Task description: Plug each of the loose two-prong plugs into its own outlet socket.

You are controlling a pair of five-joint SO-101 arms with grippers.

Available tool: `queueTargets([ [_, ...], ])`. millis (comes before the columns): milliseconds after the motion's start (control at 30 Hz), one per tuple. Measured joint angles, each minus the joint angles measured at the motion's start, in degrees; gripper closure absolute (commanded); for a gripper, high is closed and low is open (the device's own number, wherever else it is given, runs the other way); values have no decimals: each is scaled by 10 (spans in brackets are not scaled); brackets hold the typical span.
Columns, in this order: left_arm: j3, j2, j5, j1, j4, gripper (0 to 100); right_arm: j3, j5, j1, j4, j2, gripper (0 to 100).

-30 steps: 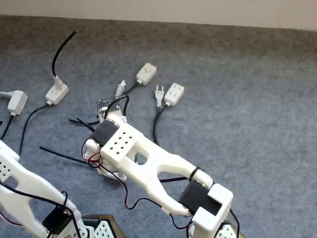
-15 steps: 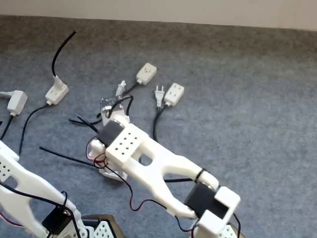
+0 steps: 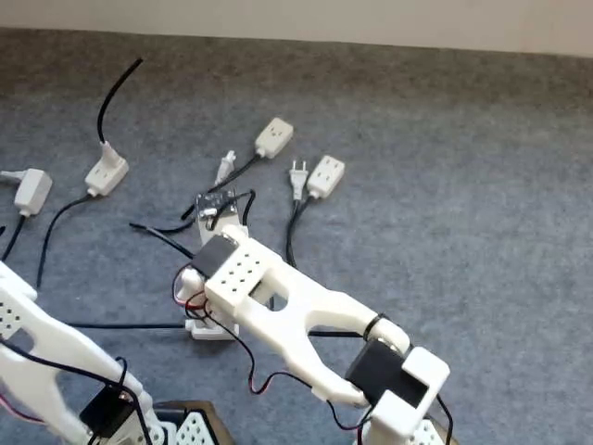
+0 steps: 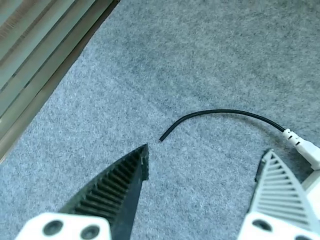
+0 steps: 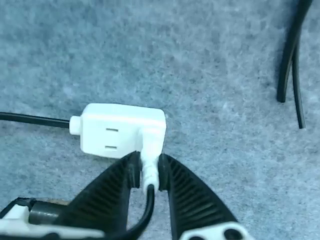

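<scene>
My right gripper (image 5: 148, 162) is shut on a white two-prong plug (image 5: 151, 137). The plug's head rests against the end of a white outlet socket (image 5: 117, 130) lying on the carpet, and its prongs are hidden. From above, this socket (image 3: 211, 329) lies under the right arm's wrist. Two loose plugs (image 3: 297, 172) (image 3: 223, 165) lie farther back, near two white sockets (image 3: 274, 136) (image 3: 326, 174). My left gripper (image 4: 202, 162) is open above bare carpet, with a black cord's cut end (image 4: 162, 138) and its white plug (image 4: 300, 145) beyond the fingertips.
Two more white sockets (image 3: 107, 172) (image 3: 31, 190) lie at the left with black cords trailing from them. Cut black cord ends (image 5: 290, 60) lie near the held plug's socket. The left arm (image 3: 37, 362) stands at the lower left. Grey carpet (image 3: 482, 213) stretches open to the right.
The right arm has shifted nearer and slightly right with the plug. The socket under it came along, and its black cord now runs straight off to the left.
</scene>
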Motion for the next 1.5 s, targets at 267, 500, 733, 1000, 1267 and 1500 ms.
queueTargets([
  [267, 0, 0, 0, 0, 0, 659, 1, 11, 2, 0, 0, 966],
  [500, 0, 0, 0, 0, 0, 659, -4, 76, -2, 32, 11, 537],
  [733, 0, 0, -4, 0, 0, 659, -103, 97, -1, 137, 23, 443],
  [1000, -1, 0, -109, 40, 113, 662, -383, 387, 66, 201, -18, 509],
  [1267, 27, -50, -154, 112, 200, 781, -364, 405, 286, 201, -203, 934],
  [1500, 362, -278, -152, 229, 200, 783, -72, 462, 447, 133, -307, 925],
])
